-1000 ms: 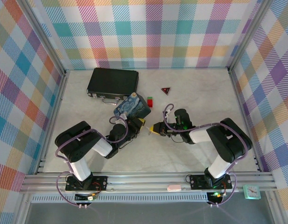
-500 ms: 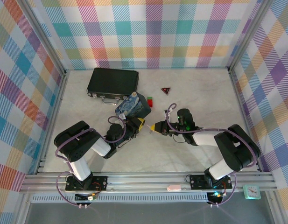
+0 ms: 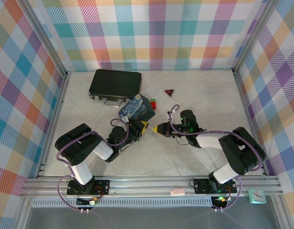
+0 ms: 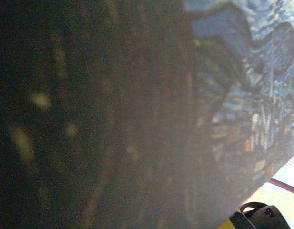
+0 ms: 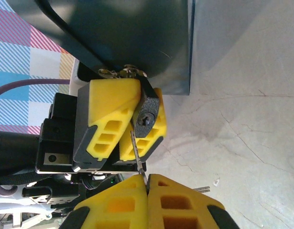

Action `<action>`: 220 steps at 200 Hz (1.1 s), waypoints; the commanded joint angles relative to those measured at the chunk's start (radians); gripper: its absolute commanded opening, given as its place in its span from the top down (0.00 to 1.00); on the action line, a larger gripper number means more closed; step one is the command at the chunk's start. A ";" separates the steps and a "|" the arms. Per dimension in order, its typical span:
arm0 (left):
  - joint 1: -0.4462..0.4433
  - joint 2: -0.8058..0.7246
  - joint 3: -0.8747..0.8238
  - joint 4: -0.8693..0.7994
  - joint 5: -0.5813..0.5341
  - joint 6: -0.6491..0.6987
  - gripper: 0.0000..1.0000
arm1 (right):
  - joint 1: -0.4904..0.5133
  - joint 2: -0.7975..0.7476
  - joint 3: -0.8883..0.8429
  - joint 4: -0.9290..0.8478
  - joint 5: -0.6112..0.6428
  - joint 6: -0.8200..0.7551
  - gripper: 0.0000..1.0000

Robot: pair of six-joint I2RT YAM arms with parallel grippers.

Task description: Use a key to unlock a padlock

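My left hand (image 5: 141,110) clamps the padlock (image 5: 147,114): small, dark, round keyhole facing out. My right hand (image 5: 147,184) pinches the key (image 5: 137,153), a thin grey blade; tip just beside the padlock.

pale marbled table (image 3: 204,100), walled on three sides. black briefcase (image 3: 115,84) lies flat toward the far left corner. blue painted tin (image 3: 136,109) sits just in front of it, near the centre. small red-and-green block (image 3: 153,102) lies just right of the tin. dark red triangle (image 3: 169,92) lies farther right, apart.
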 commanded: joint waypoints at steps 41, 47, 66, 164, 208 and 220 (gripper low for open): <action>0.009 -0.005 -0.005 -0.033 0.042 -0.065 1.00 | 0.009 0.053 0.044 0.009 -0.021 -0.012 1.00; 0.008 -0.004 -0.005 -0.033 0.042 -0.064 1.00 | 0.009 0.054 0.043 0.008 -0.020 -0.012 1.00; 0.008 -0.007 -0.002 -0.033 0.044 -0.063 1.00 | 0.010 0.055 0.044 0.011 -0.017 -0.010 1.00; 0.005 -0.014 0.001 -0.033 0.052 -0.056 1.00 | 0.021 0.085 0.075 0.029 -0.008 0.004 1.00; -0.002 -0.015 0.009 -0.041 0.081 -0.036 1.00 | 0.020 0.084 0.104 -0.004 0.026 0.033 1.00; -0.005 -0.014 0.013 -0.045 0.100 -0.024 1.00 | 0.020 0.089 0.125 -0.045 0.016 0.056 1.00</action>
